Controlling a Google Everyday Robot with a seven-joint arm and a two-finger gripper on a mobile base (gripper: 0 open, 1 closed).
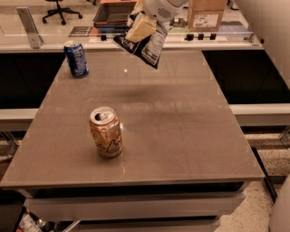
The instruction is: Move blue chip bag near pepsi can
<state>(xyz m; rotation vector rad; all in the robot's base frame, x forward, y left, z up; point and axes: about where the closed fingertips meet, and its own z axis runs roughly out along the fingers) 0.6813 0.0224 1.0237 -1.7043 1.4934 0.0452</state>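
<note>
The table point(181, 149) is taking up most of the view, its grey-brown top lying flat, with a lower shelf showing beneath the near edge. A gold soda can point(106, 132) is standing upright on the near left part of the top, with its opened silver lid facing up. It is well apart from the other items. A soft shadow point(136, 94) is lying on the tabletop further back, roughly mid-width. The pepsi can point(76, 59) is standing upright at the far left corner of the table, close to the back edge. Beyond the table, a pale counter point(235, 38) is running across the view, with a metal post point(28, 27) rising at its left end. A cardboard box point(206, 13) is sitting at its right and a dark tray point(113, 13) near its middle. An office chair point(61, 9) is standing on the floor behind.

The white arm point(163, 7) is entering from the top edge, above the far middle of the table, and is angling down and to the left. The gripper point(144, 28) is sitting at its lower end, clear above the tabletop. One cream-coloured finger point(140, 31) is pressing across the front of the bag, and the gripper is clamping it.

The blue chip bag point(152, 45) is hanging in the air from the gripper, tilted, with its lower corner pointing down over the far edge of the table. It is not touching the surface. It is hanging to the right of the pepsi can and well apart from it, with bare tabletop between them.
</note>
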